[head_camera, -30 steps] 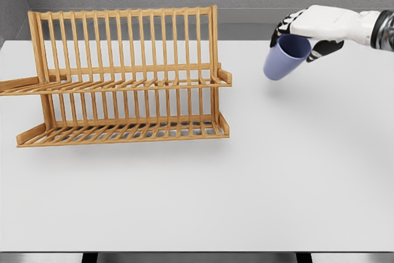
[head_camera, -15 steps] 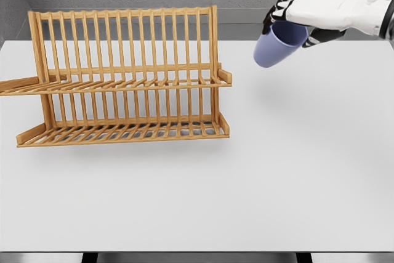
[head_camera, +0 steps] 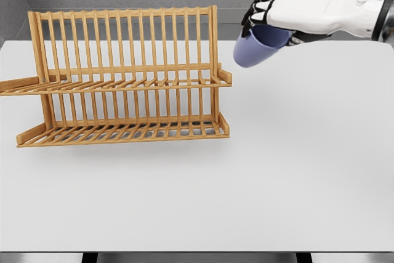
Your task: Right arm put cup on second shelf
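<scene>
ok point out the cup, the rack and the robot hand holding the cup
cup (head_camera: 249, 50), head view, on its blue side wall
rack (head_camera: 123, 85), head view, on its upper shelf slats
right robot hand (head_camera: 289, 9), head view, on its white back

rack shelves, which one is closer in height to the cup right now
The upper shelf of the wooden rack. The blue cup, held tilted in the right robot hand, hangs right of the rack, above that tier; the lower shelf sits well below.

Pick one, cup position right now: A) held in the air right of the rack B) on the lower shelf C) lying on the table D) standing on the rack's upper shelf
A: the right hand grips the blue cup, tilted, above the table and just right of the wooden rack, clear of both shelves.
</scene>
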{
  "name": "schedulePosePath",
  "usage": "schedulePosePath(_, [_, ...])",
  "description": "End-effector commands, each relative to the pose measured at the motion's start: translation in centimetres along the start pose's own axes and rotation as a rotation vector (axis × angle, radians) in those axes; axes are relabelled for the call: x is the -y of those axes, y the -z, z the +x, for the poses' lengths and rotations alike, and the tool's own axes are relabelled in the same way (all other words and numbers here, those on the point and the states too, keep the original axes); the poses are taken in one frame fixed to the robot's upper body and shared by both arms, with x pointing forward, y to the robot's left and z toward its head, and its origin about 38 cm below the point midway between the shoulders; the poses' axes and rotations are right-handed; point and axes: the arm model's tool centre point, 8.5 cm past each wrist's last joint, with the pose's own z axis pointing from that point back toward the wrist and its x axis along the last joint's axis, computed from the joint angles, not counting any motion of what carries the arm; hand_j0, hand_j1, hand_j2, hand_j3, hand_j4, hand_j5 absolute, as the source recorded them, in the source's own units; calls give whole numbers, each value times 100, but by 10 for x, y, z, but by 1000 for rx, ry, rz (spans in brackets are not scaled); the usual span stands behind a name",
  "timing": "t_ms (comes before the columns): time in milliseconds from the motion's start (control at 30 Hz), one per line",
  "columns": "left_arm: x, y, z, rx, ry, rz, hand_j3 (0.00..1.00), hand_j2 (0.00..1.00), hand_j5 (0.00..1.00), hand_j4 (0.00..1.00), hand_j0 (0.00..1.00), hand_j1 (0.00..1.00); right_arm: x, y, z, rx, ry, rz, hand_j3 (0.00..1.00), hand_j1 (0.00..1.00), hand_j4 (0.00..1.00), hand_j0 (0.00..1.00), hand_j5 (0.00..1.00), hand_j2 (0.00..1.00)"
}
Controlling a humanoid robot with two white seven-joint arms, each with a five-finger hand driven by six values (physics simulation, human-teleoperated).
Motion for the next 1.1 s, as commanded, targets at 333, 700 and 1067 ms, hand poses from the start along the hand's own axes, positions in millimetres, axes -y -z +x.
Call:
schedulePosePath(333, [0, 0, 0, 0, 0, 0, 100, 100, 100, 100, 100, 100, 26, 24, 23, 105, -56, -77, 66, 66, 66, 66, 66, 66])
schedulePosePath(700, [0, 0, -1, -1, 0, 0, 100, 100, 100, 100, 100, 100, 7, 42, 38, 181, -48, -23, 67, 67, 67, 67, 67, 67])
schedulePosePath(1067, [0, 0, 0, 0, 0, 0, 100, 100, 100, 100, 100, 100, 0, 45, 44, 217, -54, -1, 100, 100, 100, 100, 100, 100])
